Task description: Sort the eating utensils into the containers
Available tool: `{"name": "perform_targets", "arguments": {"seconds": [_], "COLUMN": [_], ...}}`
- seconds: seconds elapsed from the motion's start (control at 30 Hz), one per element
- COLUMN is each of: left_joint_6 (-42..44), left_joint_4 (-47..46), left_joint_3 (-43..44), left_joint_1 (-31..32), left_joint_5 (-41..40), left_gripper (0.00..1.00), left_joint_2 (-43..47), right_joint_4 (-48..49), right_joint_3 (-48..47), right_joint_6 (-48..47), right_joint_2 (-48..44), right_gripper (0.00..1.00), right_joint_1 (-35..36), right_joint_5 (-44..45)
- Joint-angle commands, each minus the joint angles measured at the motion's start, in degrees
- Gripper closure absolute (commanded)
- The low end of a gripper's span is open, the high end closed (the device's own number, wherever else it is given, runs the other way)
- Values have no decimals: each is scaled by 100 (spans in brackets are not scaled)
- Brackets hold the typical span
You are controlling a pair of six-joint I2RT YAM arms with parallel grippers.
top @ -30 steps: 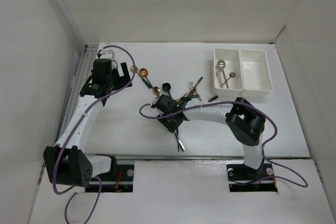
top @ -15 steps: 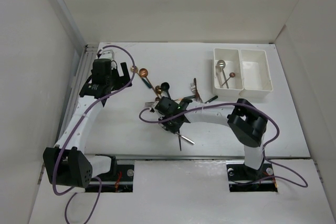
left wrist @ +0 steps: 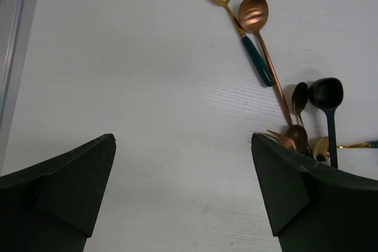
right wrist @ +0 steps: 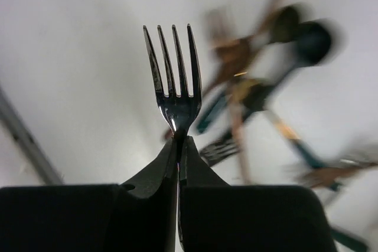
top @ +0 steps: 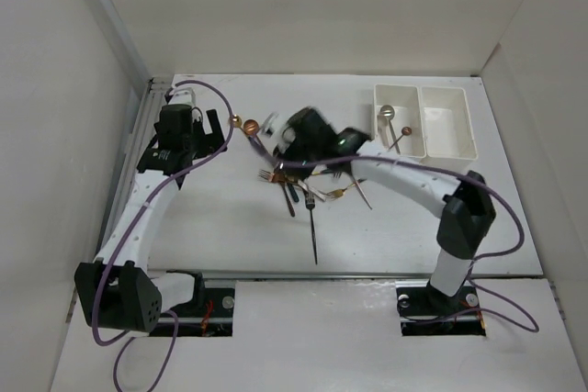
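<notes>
Fork (right wrist: 175, 100) stands tines-up, neck pinched between right fingers (right wrist: 149, 176).

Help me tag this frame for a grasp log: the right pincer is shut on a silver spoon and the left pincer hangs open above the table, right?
One slip: the right pincer is shut on a silver fork, not a spoon; the right wrist view shows its four tines. The left pincer does hang open above the table.
</notes>
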State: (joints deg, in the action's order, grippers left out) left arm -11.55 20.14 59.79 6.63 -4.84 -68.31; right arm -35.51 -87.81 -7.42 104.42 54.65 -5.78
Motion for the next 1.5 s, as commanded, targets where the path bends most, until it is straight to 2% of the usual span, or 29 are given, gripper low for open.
{"name": "perform_targets", "arguments": {"seconds": [0.0,0.1,0.13,0.27,0.37,0.53,0.7,0.8,0.87,0.9,0.93,0.97,1.03,1.13,1.17,1.27,1.3,1.33,1.4,1.47], "left_joint_6": [100,100,100,205,258,259,259,259,259,259,259,259,259,259,259,259,259,259,259,259], "left_joint_4": [-142,-194,-195,-195,-248,-248,-248,-248,-248,-248,-248,-248,-300,-300,-300,-300,-300,-300,-300,-300], "left_joint_3": [-90,-151,-152,-205,-257,-257,-257,-257,-257,-257,-257,-257,-257,-257,-257,-257,-257,-257,-257,-257], "left_joint_1": [-31,-31,-31,-31,-31,-101,-223,-224,-224,-224,-224,-224,-224,-224,-224,-224,-224,-224,-224,-224], "left_joint_5": [-157,-210,-210,-263,-386,-448,-448,-448,-448,-448,-448,-448,-395,-395,-395,-343,-342,-342,-272,-210], "left_gripper": [1,1,1,1,1,1,1,1,1,1,1,1,1,1,1,1,1,1,1,1], "left_joint_2": [240,292,345,459,512,512,512,512,512,512,512,512,460,459,459,407,407,407,407,407], "right_joint_4": [571,571,571,834,967,686,624,326,176,176,237,385,544,685,685,177,36,-43,-106,96], "right_joint_3": [-692,-859,-1008,-1124,-1360,-1643,-1722,-1889,-1942,-1942,-1820,-1584,-1284,-529,-370,9,88,89,150,89], "right_joint_6": [407,408,408,40,-180,-294,-295,-295,-234,-234,-234,-234,-338,-898,-1006,-1226,-1227,-1227,-1087,-858], "right_joint_2": [-791,-871,-871,-722,-292,700,1150,1343,1213,1082,915,705,10,-738,-809,-591,-459,-188,42,280], "right_gripper": [100,100,100,100,100,100,100,51,36,35,33,16,16,14,14,40,48,62,73,70], "right_joint_1": [-1662,-2754,-3454,-4924,-5760,-6238,-6239,-6239,-6239,-6239,-6091,-5985,-5669,-4607,-3969,-3086,-2570,-2330,-1769,-1494], "right_joint_5": [128,384,646,1280,1439,1439,1439,1360,1229,1229,1229,1307,1308,1080,1079,642,527,464,272,43]}}
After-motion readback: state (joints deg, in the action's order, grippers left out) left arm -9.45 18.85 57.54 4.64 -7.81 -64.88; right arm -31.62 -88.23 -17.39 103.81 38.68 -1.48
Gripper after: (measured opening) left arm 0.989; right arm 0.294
